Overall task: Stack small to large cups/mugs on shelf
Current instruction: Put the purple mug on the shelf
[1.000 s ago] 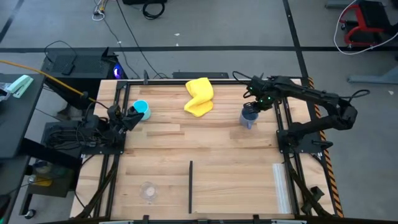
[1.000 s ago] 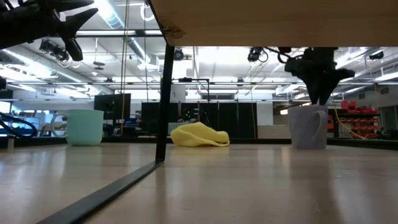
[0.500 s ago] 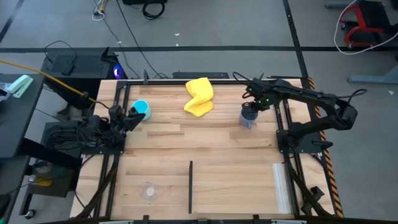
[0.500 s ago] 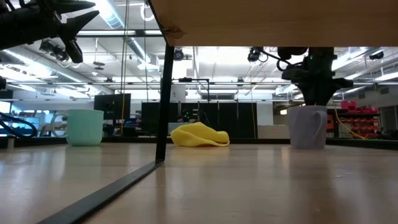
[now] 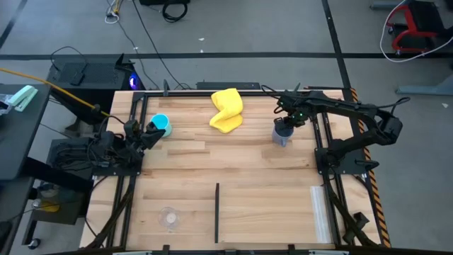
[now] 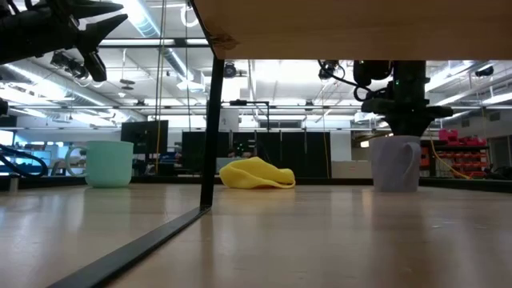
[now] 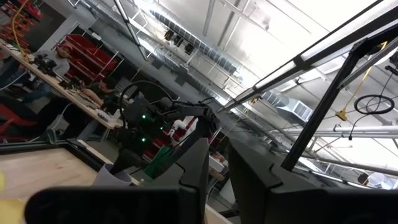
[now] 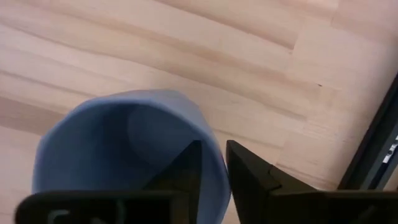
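Note:
The grey-blue mug (image 5: 282,136) (image 6: 396,164) stands upright on its base near the table's far right. My right gripper (image 5: 287,122) (image 8: 214,152) is down on it from above. The bright-blue mug (image 5: 161,125) (image 6: 108,164) stands on the far left. My left gripper (image 5: 148,134) (image 7: 216,162) is beside it, raised above the table, slightly open and touching nothing. The small clear glass cup (image 5: 168,217) stands near the near left edge. My right gripper is closing on the grey-blue mug's wall at the rim (image 8: 208,140), one finger (image 8: 183,165) inside the mug and the other finger (image 8: 249,171) outside. The fingers come from above, pointing down. The mug is upright with its base on the table.
A crumpled yellow cloth (image 5: 226,110) (image 6: 254,174) lies at the far middle, between the two mugs. The shelf's dark upright (image 5: 216,212) (image 6: 210,128) stands near the near edge, its board (image 6: 352,28) overhead in the low view. People sit at benches (image 7: 62,62) beyond the table.
My right gripper has come down onto the grey-blue mug, its fingers dropping from just above the rim to astride it. The mug has stayed on the table.

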### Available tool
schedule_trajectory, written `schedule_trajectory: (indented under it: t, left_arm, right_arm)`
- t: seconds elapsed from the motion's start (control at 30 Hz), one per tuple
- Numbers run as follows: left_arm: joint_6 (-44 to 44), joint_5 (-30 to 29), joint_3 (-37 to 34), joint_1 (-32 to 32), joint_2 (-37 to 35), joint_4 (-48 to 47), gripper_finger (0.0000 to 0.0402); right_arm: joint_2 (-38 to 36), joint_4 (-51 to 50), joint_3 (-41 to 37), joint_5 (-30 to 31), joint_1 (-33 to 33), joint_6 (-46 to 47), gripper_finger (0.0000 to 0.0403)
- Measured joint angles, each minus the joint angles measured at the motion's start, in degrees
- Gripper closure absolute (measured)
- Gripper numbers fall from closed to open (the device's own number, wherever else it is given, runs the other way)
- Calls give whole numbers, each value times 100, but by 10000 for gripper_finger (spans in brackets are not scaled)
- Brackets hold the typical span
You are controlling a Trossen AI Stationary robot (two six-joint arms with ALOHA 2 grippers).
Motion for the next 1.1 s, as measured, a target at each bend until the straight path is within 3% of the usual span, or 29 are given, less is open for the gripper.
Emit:
schedule_trajectory:
  t: [0.27, 0.57, 0.8, 0.97, 1.1]
  left_arm:
    - [7, 0, 0, 0, 0, 0, 332]
    - [4, -79, 0, 0, 0, -105, 349]
    - [7, -265, 0, 0, 0, -107, 358]
    - [13, -264, 0, 0, 0, -109, 362]
    - [11, -267, 0, 2, 0, -150, 362]
  right_arm:
    - [-7, 19, 4, -30, 0, -41, 383]
    - [-67, -262, 353, 41, 99, -302, 390]
    - [-105, -1940, 1974, 144, 667, -335, 390]
    - [-107, -3310, 3479, 345, 1297, 194, 390]
    - [-207, -3274, 4325, 361, 1836, 1005, 390]
